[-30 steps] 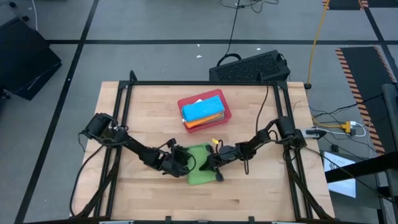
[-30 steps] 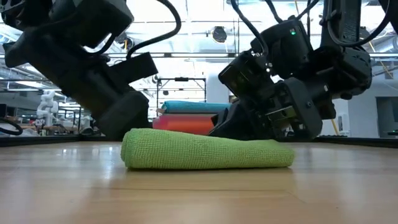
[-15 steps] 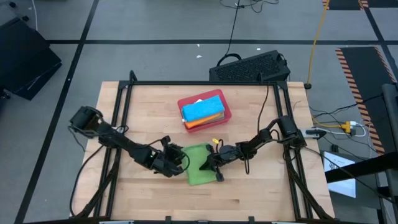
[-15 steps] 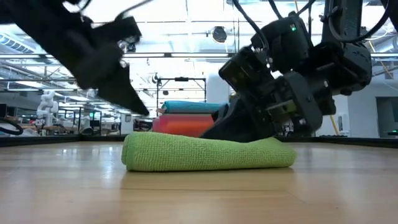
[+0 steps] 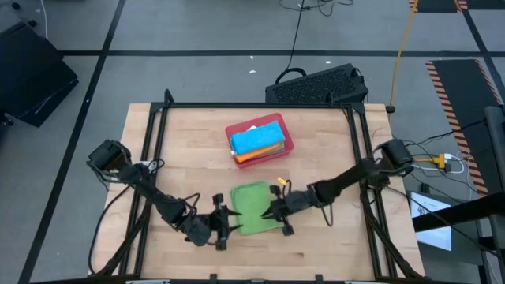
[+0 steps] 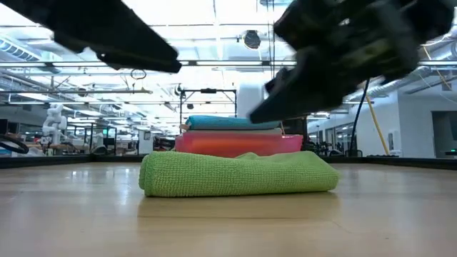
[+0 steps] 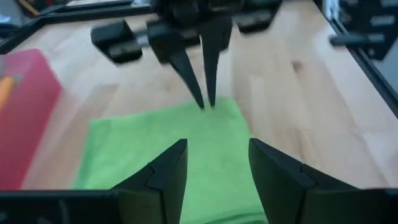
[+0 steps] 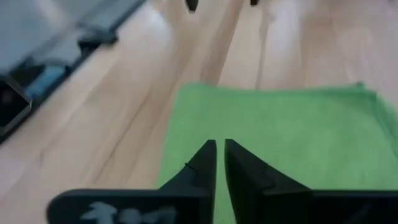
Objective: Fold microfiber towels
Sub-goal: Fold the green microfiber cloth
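Your soft, light bright green microfiber towel (image 5: pixel 253 208) lies folded (grab an edge); left jaws spread, right jaws nearly together, both empty.

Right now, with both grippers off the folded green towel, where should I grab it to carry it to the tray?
Probably the folded green towel is best pinched at its right edge, nearest the right gripper. It lies flat in layers, so slide one finger under that edge from the right and clamp all layers.
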